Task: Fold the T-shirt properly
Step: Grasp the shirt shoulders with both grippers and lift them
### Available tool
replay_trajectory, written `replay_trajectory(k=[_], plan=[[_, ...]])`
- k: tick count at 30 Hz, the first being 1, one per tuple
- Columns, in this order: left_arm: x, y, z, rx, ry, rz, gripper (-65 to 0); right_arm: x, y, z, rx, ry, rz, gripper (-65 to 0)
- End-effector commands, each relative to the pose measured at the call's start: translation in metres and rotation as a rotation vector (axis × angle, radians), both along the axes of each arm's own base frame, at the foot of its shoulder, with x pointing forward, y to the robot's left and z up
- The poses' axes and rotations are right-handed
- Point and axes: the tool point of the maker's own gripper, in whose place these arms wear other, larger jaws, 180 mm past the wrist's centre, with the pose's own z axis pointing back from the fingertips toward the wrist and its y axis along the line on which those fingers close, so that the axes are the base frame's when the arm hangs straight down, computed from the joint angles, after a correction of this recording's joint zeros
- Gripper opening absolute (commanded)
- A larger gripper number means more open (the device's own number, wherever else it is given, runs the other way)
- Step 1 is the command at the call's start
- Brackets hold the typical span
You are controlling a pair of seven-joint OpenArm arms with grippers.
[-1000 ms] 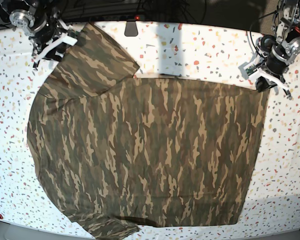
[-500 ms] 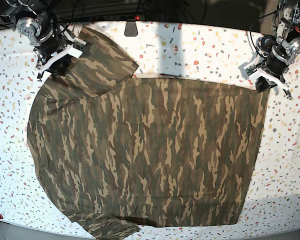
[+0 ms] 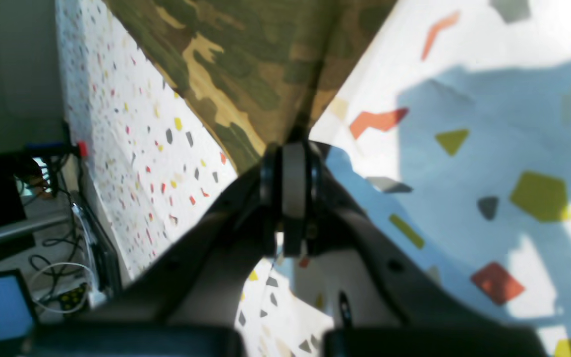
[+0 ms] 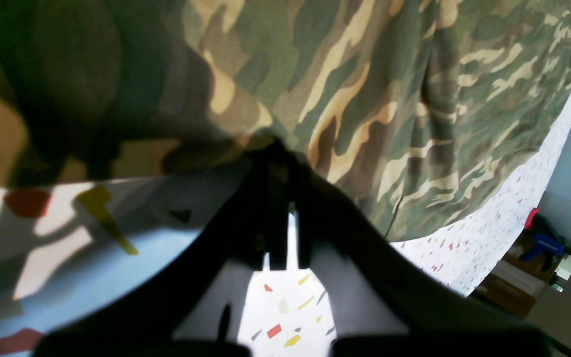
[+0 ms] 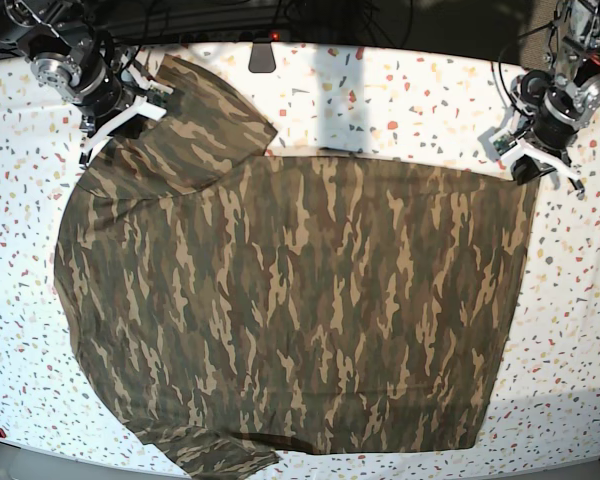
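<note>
Jaws first, operator, starting at the left of your base view: that is your right gripper (image 5: 115,128), up at the far-left sleeve of the T-shirt (image 5: 300,300), and its jaws are clenched on the cloth. Look at the right wrist view and you see the two dark fingers (image 4: 270,198) drawn together with the camouflage sleeve edge bunched at their tips.

Moving across, your T-shirt lies spread flat over the speckled white surface (image 5: 400,100), filling most of the middle. One sleeve angles up toward the far-left corner, the other sits at the near edge, bottom left. The hem runs down the right side of the view.

Now over to the right: your left gripper (image 5: 528,158) sits at the shirt's far-right corner. In the left wrist view its jaws are pressed tight together, and a pointed corner of the camouflage cloth (image 3: 265,74) runs straight into the tips (image 3: 293,163), so you are grasping the shirt there too. Both grippers cast shadows on the surface beside them.
</note>
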Motion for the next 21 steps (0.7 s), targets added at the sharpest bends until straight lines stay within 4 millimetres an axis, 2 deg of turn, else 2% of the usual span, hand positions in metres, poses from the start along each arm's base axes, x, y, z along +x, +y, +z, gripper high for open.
replay_trajectory(k=[1, 6, 10, 16, 21], plan=[[-0.028, 0.0, -0.019, 0.011, 0.137, -0.007, -65.0, -0.003, -0.003, 0.0, 0.006, 0.018, -0.014, -65.0], [-0.026, -0.006, -0.017, -0.072, 0.137, 0.048, -65.0, 0.001, 0.006, 0.003, 0.092, -0.001, -0.077, -65.0], [-0.017, -0.001, -0.009, -0.109, 0.049, 0.141, -65.0, 0.006, 0.016, 0.012, 0.157, -0.032, -0.125, -65.0], [-0.044, -0.013, -0.004, -0.133, 0.049, 0.136, -65.0, -0.005, 0.028, 0.035, 0.219, -0.049, -0.141, -65.0], [-0.059, -0.016, 0.006, -0.138, 0.003, 0.161, -65.0, -0.017, 0.023, 0.054, 0.255, -0.052, -0.2, -65.0]])
